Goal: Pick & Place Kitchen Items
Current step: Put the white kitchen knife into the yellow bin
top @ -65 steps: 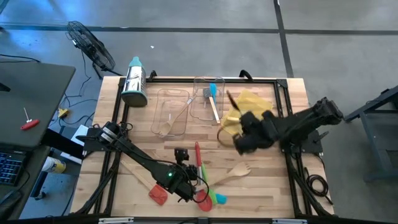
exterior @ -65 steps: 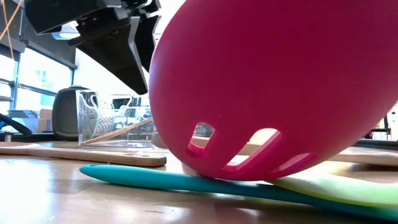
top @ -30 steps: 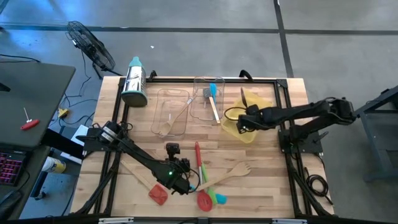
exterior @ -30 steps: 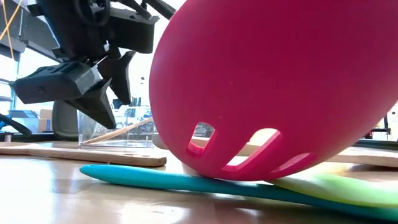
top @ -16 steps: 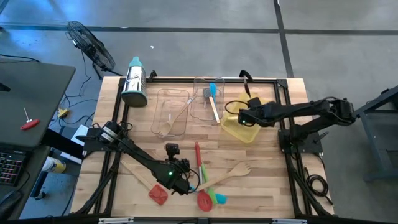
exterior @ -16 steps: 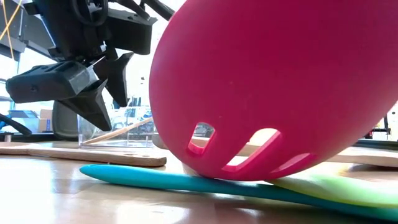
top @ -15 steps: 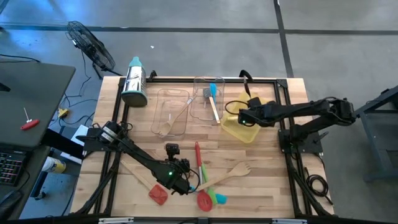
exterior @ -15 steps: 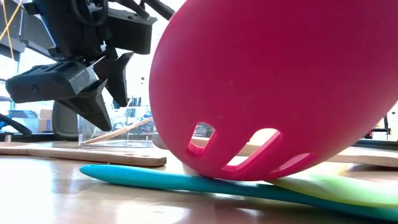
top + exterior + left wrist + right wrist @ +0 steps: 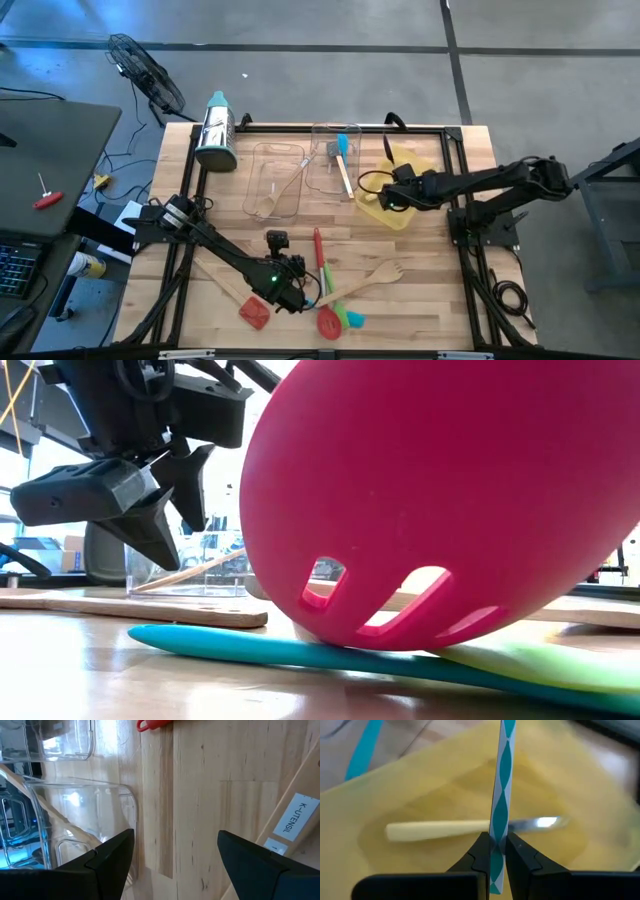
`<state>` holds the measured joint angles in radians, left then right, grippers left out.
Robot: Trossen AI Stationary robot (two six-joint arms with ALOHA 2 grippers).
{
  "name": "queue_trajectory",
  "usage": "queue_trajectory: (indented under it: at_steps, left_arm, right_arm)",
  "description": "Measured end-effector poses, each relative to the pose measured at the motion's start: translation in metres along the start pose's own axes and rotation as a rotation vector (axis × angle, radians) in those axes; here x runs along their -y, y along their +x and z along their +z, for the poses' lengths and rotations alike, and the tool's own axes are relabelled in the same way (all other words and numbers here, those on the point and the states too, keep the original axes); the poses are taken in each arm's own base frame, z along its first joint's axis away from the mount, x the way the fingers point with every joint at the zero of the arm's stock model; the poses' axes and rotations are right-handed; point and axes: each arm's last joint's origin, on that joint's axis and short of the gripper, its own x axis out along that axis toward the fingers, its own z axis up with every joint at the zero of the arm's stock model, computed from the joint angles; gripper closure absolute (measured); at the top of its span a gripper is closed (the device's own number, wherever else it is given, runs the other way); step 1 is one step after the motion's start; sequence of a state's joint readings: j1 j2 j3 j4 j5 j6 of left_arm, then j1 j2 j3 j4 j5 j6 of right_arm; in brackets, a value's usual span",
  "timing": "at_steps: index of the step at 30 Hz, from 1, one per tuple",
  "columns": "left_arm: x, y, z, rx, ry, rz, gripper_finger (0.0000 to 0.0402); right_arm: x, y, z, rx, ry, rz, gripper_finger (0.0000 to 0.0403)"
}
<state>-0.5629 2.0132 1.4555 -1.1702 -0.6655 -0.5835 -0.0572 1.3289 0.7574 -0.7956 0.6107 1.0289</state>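
My right gripper hangs over the yellow tray at the right and is shut on a slim teal-and-white patterned utensil. A cream-handled knife lies in that tray. My left gripper is open and empty above the table's near middle, beside a pile of utensils. The pile holds a red slotted spoon whose head fills the low view, a teal spatula, a green one and a wooden fork. My right gripper pinches the patterned utensil's slim handle between its two fingers. The fingers lie across the handle, which runs on beyond the fingertips over the yellow tray. The utensil is lifted clear of the tray floor and of the knife.
Two clear trays at the far middle hold wooden and teal utensils. A steel grater with a teal top lies at the far left. A red spatula with a wooden handle lies near the front edge.
My right gripper has stayed over the yellow tray with the patterned utensil, moving down and toward the far edge.
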Motion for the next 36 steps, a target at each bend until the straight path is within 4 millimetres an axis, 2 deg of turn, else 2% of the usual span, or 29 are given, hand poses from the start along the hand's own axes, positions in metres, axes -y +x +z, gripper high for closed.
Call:
queue_trajectory:
  at_steps: [5,10,17,23,36]
  left_arm:
    - [0.000,0.000,0.000,0.002,-0.001,0.002,0.0119]
    - [0.000,0.000,0.000,0.004,-0.007,0.002,0.0119]
    - [0.004,0.007,-0.003,0.008,-0.010,-0.001,0.0119]
    - [0.005,0.008,-0.004,0.005,-0.011,-0.006,0.0119]
    - [0.009,0.005,-0.006,0.012,-0.021,-0.014,0.0119]
  right_arm:
    - [-0.003,-0.004,-0.006,-0.032,0.035,0.031,0.0379]
    - [-0.006,-0.009,-0.015,-0.140,0.096,0.073,0.0379]
    - [-0.001,-0.010,-0.022,-0.264,0.161,0.036,0.0379]
    - [0.002,-0.005,-0.020,-0.397,0.219,0.050,0.0379]
    - [0.013,0.009,-0.004,-0.532,0.272,0.074,0.0377]
